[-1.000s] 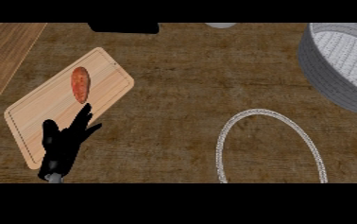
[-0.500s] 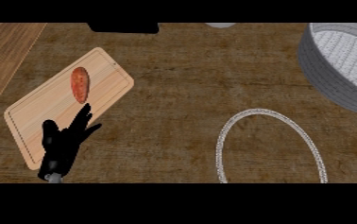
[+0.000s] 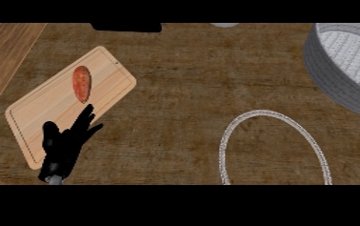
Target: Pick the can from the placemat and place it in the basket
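Wooden counter (image 3: pixel 183 96) is filling the view, with the grey basket (image 3: pixel 336 65) sitting at the far right and a pale ring (image 3: pixel 273 146) lying near right. At the left a cutting board (image 3: pixel 53 110) is carrying an orange vegetable (image 3: pixel 82 83). Resting over its near end, the left hand (image 3: pixel 65 141) is showing relaxed, straight fingers, holding nothing. No can is showing; a can would likely be stiff, light and smooth, best grasped round its sides
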You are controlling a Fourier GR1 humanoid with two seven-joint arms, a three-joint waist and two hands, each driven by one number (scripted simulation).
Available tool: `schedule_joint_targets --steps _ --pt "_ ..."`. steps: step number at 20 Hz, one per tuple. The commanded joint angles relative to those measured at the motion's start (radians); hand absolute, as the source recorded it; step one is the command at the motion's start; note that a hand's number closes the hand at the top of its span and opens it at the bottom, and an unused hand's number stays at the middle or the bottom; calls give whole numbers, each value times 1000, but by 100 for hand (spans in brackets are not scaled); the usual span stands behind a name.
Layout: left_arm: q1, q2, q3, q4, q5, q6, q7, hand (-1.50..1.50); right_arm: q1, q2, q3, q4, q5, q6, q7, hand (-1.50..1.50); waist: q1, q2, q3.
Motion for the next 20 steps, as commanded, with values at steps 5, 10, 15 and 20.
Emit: schedule_joint_targets --steps 5,10,15,20 --pt "44 -13 -25 44 -11 -12 29 0 -26 -40 67 127 147 -53 -194 -150 8 11 -7" --pt "37 6 -3 46 5 -29 49 0 -57 -60 25 217 139 -68 -264 -150 8 12 -6" --pt "11 1 -3 51 -2 -23 65 0 -113 -103 -32 290 95 0 -246 -150 4 14 -5" --pt "0 -10 4 87 -15 -15 27 0 -107 -171 -97 357 47 29 -230 -150 -10 16 -5"
